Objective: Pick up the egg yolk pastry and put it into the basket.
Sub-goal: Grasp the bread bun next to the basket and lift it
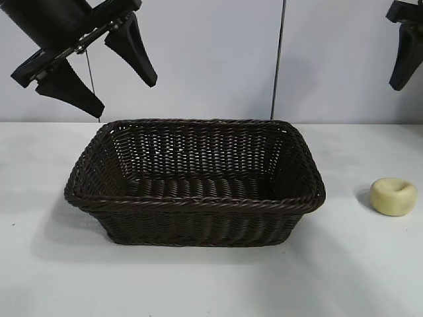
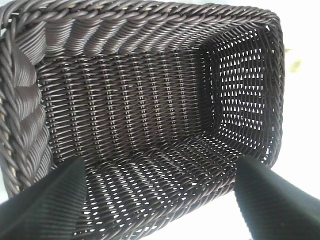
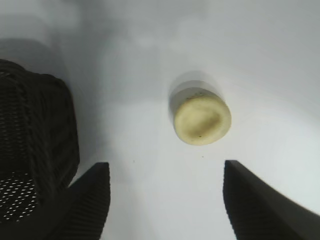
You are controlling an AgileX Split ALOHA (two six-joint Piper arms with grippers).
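- Exterior: left gripper (image 1: pixel 99 69) hung high over the wicker basket's (image 1: pixel 198 201) left end, fingers spread wide, holding nothing. Right gripper (image 1: pixel 404 63) sat at the top right corner, only partly in frame. Egg yolk pastry (image 1: pixel 393 196) lay on the white table (image 1: pixel 198 284), well right of the basket.
- Left wrist: fingers (image 2: pixel 45 205) apart, looking into the basket (image 2: pixel 125 115).
- Right wrist: fingers (image 3: pixel 90 200) apart above the table, touching nothing; pastry (image 3: pixel 202 120) on the table beyond them, basket corner (image 3: pixel 35 130) to one side.
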